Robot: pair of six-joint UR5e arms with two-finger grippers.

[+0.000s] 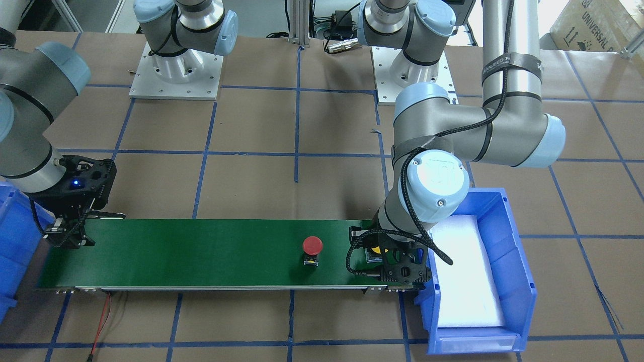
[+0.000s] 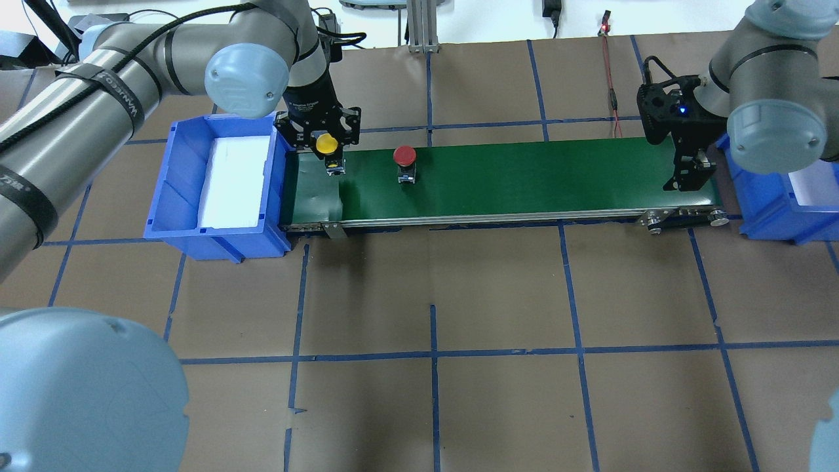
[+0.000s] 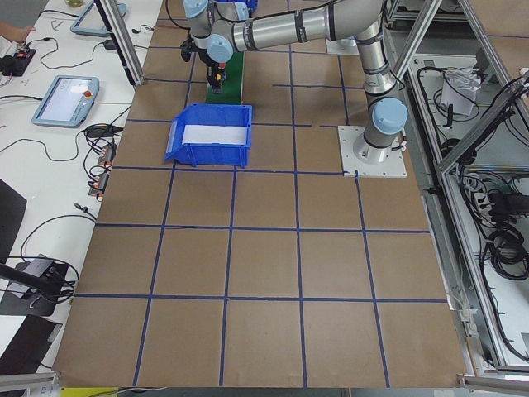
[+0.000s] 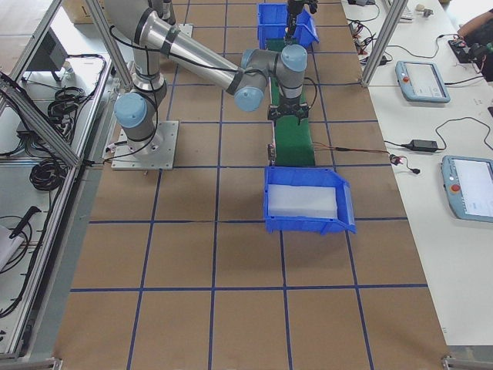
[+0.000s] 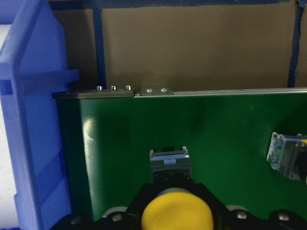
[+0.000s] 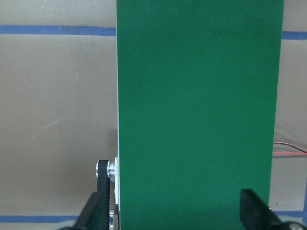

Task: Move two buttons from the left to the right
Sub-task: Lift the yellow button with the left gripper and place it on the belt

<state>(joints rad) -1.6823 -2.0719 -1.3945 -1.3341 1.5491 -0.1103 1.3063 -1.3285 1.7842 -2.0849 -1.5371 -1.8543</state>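
Yellow button [image 2: 327, 143] clamped in left gripper [image 2: 326, 147] at belt [image 2: 524, 180] end upper left, red button [image 2: 404, 156] near, right gripper [image 2: 687, 178] spread wide

Yellow button [image 5: 176, 214] partly below frame edge

Overhead, I have the belt [image 2: 524, 180] running 9 to 3 on the surface [image 2: 432, 295], with a bin [image 2: 216, 233] at its 9 o'clock end and a second bin [image 2: 773, 226] at 3. The first button [image 2: 326, 142] sits in the left tool [image 2: 329, 153] over the 9 o'clock end. The second button [image 2: 404, 157] stands on the belt just toward 3. The right tool [image 2: 683, 183] is over the 3 o'clock end.
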